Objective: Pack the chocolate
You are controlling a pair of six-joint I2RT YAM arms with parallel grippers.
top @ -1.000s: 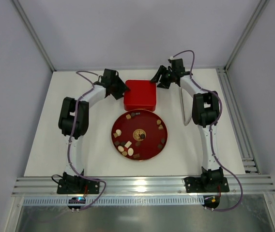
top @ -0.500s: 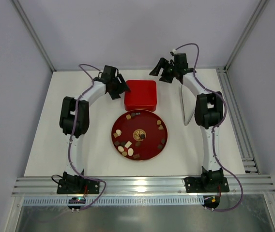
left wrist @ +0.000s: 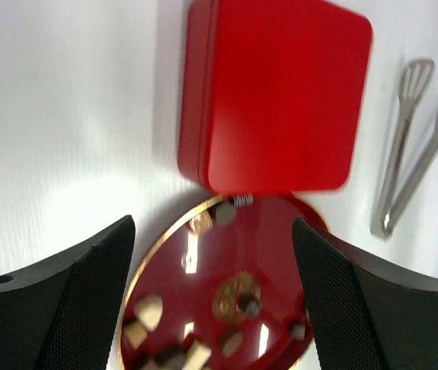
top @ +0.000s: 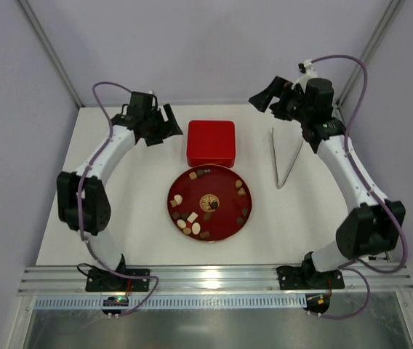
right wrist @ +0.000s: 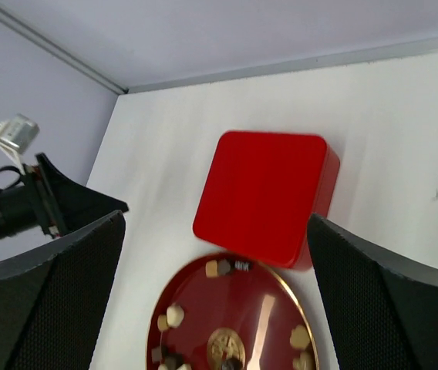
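Table (top: 141,211), arms (top: 108,149) wide around chocolate (top: 192,217)

- Bright, even overhead light; the white tabletop (top: 141,218) shows only faint shadows, and glare sits on the ridged aluminium rail (top: 210,275).
- Left wrist view is smeared: the square red tin (left wrist: 277,100) has fuzzy edges, the small brown and cream chocolate pieces (left wrist: 148,311) are blobs.
- White reflection streaks cross the glossy round red plate (right wrist: 203,308).
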